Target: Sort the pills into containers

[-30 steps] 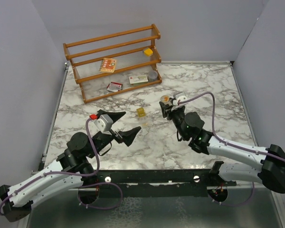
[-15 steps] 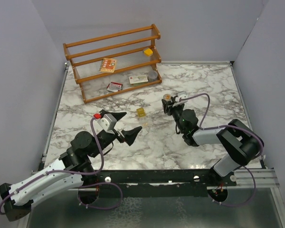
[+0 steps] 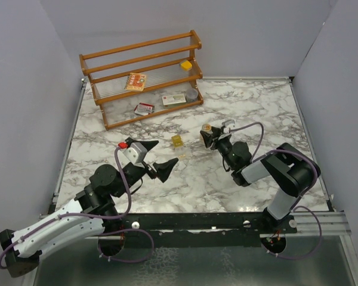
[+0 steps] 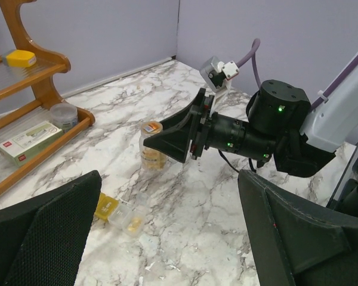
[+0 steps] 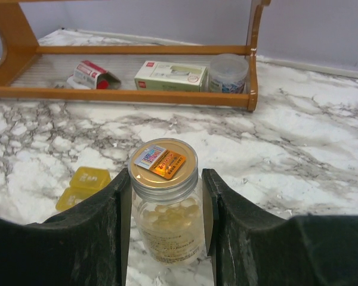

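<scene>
**Finding 1, jar.** The jar [image 4: 151, 149] is upright just right of centre in the overhead view, lid on, with pale pills visible through the glass. Its base is still above the table [image 3: 256, 101], as the jar is being lowered.

**Finding 2, right gripper.** The right gripper [image 5: 166, 179] is clamped on the jar. One finger sits on each side of the shoulder below the lid, and the lid itself is free.

**Finding 3, left gripper.** The left gripper [image 3: 157, 156] hovers left of centre with its fingers spread wide and nothing between them. It is aimed toward the jar.

**Finding 4, box.** The box [image 3: 176, 140] lies open on the marble between the two grippers, near the jar but not touching it. The left wrist view shows a yellowish speck in its clear half, and I cannot tell whether this is a pill.

**Finding 5, other items.** The rack [image 3: 142, 77] at upper left holds packets and a tin. None of these are involved in the step.

**Assessment.** Sorting appears barely begun, and the step in hand is most likely setting the jar down on the table.

**Recommendations.**
- Keep the right grip firm and the jar vertical.
- Once the jar is set down, bring the left fingers down square over the lid and close them on its ribbed edge only.
- Turn the lid without dragging the jar sideways into the box.
- If the clamp is loose the jar may spin with the lid.
- If the jar tilts once open, pills may scatter across the marble.
</scene>
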Motion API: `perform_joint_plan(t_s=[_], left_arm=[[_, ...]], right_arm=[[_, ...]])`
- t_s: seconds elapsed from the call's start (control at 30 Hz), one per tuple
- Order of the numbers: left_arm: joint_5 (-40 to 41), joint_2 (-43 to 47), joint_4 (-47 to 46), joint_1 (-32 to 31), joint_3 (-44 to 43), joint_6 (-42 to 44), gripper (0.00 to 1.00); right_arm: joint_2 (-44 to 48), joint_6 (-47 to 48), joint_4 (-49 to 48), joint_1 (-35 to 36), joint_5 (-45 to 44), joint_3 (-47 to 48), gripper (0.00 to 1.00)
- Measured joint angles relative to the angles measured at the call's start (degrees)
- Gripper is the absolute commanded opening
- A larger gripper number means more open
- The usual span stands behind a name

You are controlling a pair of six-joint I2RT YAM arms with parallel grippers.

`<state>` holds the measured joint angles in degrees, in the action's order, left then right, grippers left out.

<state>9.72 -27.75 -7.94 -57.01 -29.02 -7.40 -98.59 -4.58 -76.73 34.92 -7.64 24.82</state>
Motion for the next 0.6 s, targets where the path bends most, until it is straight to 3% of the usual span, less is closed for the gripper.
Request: perform_joint_plan(t_s=[0.6], left_arm=[[0.0, -2.5, 0.0, 0.0, 0.0, 0.0, 0.99]], right_arm=[[-5.8, -1.2, -6.4, -0.1, 5.3, -6.0, 0.01]])
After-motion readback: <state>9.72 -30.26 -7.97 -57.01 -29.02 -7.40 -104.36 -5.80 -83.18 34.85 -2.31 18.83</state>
